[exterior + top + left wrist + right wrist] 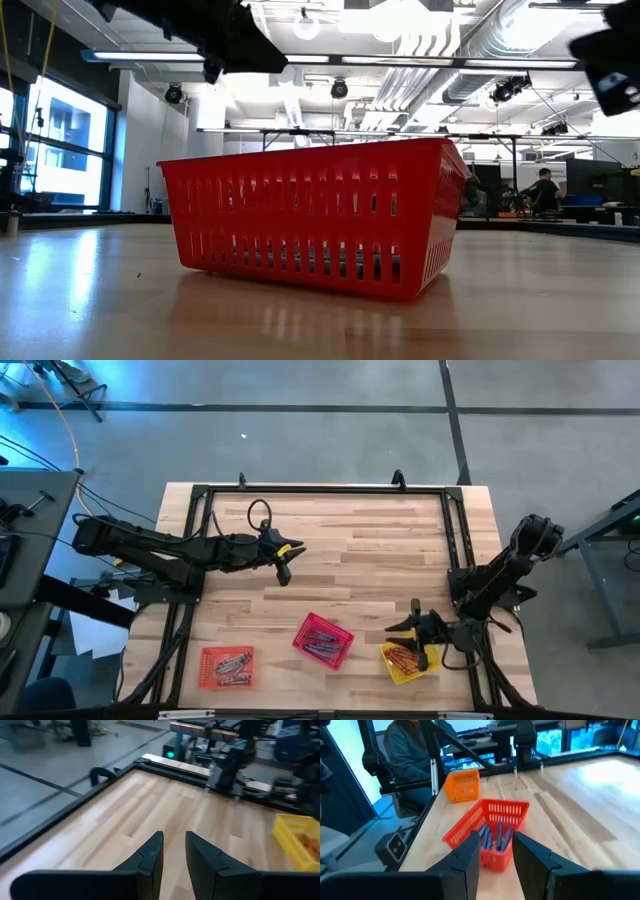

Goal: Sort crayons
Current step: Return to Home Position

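Note:
Three mesh baskets stand near the table's near edge. The orange basket (pixel 227 666) holds grey-silver crayons (pixel 232 665). The red basket (pixel 323 640) holds bluish-purple crayons (pixel 492 840). The yellow basket (pixel 408 660) holds reddish-orange crayons (pixel 403 656). My left gripper (pixel 284 570) hovers over the bare middle of the table, open by a narrow gap and empty (pixel 173 852). My right gripper (pixel 400 628) is just beyond the yellow basket's far side, pointing toward the red basket, open and empty (pixel 496 852).
The low view is filled by the red basket (pixel 320 215) standing on the wood. A black frame (pixel 320 490) runs along the table's far and side edges. Bare wood (pixel 380 550) lies between the arms. A seated person (pixel 415 750) shows beyond the table's edge.

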{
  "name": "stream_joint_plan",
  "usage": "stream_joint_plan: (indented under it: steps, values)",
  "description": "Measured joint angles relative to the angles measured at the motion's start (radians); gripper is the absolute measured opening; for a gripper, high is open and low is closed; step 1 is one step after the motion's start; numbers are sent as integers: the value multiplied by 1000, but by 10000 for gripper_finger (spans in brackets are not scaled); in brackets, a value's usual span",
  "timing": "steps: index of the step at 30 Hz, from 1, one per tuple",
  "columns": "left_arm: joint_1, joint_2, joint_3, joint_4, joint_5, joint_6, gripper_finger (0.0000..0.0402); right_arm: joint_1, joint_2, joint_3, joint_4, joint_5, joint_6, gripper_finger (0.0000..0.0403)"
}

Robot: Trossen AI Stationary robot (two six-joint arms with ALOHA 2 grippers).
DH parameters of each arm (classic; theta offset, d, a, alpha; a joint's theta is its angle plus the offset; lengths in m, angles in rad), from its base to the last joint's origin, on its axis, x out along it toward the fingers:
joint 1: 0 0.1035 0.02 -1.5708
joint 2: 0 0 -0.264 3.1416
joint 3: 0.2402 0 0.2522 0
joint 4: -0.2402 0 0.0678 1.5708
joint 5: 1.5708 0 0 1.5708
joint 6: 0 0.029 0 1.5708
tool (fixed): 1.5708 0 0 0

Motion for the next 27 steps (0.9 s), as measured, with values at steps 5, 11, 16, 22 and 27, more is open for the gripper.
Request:
stream_joint_plan:
  steps: [5, 11, 16, 22, 27]
  values:
    - [0, 0, 0, 1, 83, -8, 69, -64, -68, 0, 0, -73, -112, 108]
    - [0, 0, 0, 2, 94, -15, 69, -87, -153, 0, -52, -115, -195, 108]
    - [-2, 0, 0, 2, 96, -15, 69, -62, -169, 0, -234, 304, -60, 108]
    - [-2, 0, 0, 1, 96, -15, 69, -31, -170, 0, -243, 660, 148, 108]
    - [-2, 0, 0, 2, 96, -15, 69, -28, -172, 0, -236, 638, -160, 108]
